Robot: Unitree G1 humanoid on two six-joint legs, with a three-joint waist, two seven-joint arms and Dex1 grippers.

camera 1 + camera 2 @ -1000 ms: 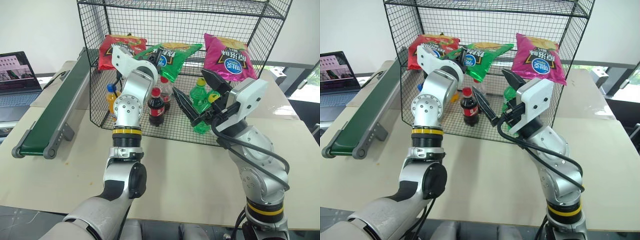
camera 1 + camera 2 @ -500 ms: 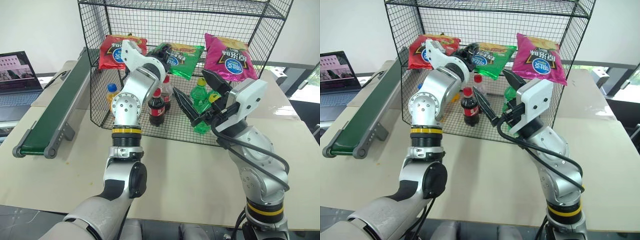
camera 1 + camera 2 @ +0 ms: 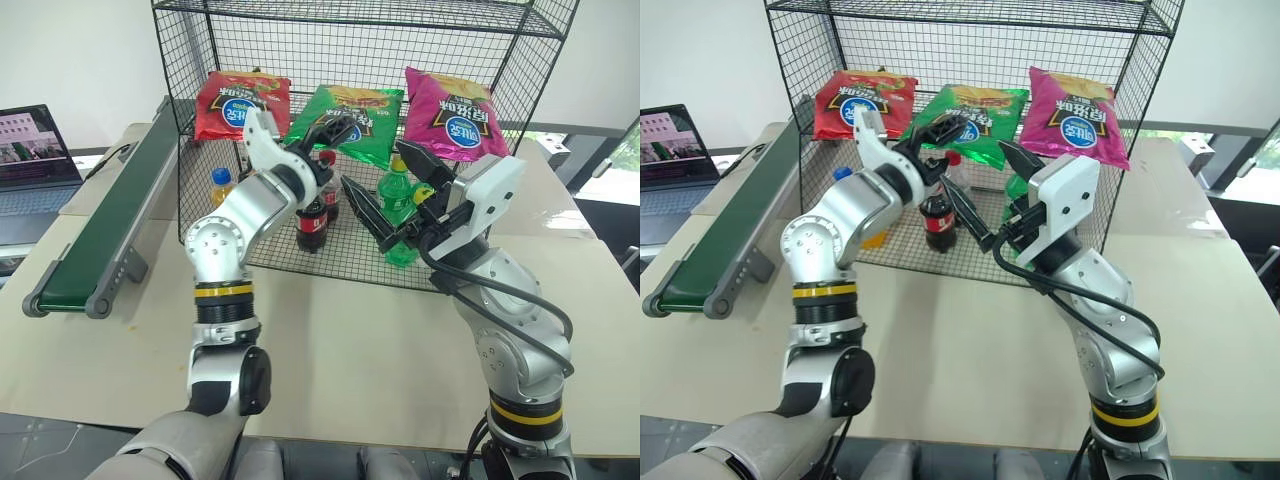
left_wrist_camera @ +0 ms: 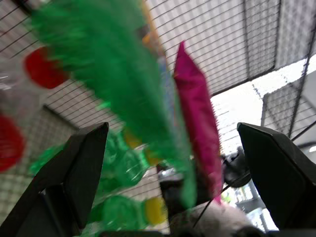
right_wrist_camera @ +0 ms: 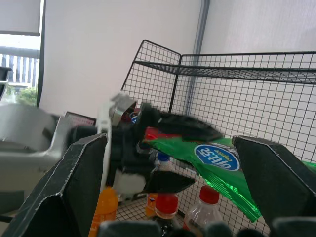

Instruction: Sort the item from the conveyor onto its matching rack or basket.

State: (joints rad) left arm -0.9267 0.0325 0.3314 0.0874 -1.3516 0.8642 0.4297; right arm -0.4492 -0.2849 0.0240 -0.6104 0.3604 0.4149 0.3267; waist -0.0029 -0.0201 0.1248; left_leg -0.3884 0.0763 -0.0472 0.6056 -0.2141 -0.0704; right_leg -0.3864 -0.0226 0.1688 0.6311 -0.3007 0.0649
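The green crisp bag [image 3: 352, 122] lies on the upper tier of the black wire rack [image 3: 520, 70], between the red bag [image 3: 240, 104] and the magenta bag [image 3: 450, 112]. The left claw [image 3: 330, 128] hangs just in front of it, fingers spread wide, holding nothing. The right claw [image 3: 393, 197] hovers before the lower tier's bottles, fingers wide apart and empty. The conveyor [image 3: 110, 222] stands on the desk [image 3: 350, 330] at the left.
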